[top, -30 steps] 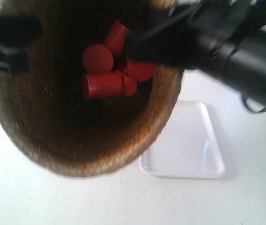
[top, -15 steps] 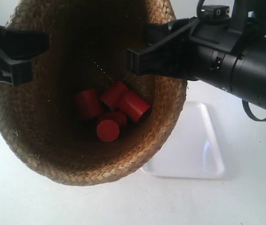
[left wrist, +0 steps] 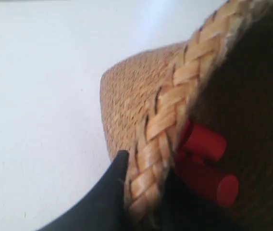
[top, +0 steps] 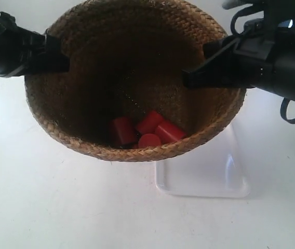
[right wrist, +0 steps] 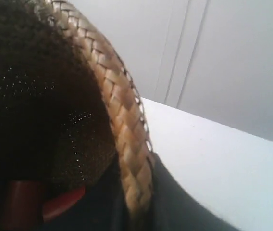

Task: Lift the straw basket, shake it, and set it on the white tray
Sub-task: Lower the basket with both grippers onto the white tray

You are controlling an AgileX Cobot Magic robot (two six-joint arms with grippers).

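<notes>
The straw basket (top: 85,98) hangs in the air, tipped so its mouth faces the exterior camera. Several red cylinders (top: 148,132) lie against its lower wall. The arm at the exterior view's left grips the rim (top: 51,52), and the arm at the exterior view's right grips the opposite rim (top: 197,78). In the left wrist view my left gripper (left wrist: 146,183) is shut on the braided rim (left wrist: 165,110), one finger outside and one inside. My right gripper (right wrist: 136,192) pinches the rim (right wrist: 112,86) the same way. The white tray (top: 215,176) lies on the table, partly hidden behind the basket.
A white tabletop (top: 59,207) spreads under the basket and around the tray. The bulky black arm (top: 277,57) with a looping cable fills the exterior view's upper right.
The basket has swung from close to the camera to farther away and to the right, both arms moving with it. The red cylinders tumbled down to the lower wall.
</notes>
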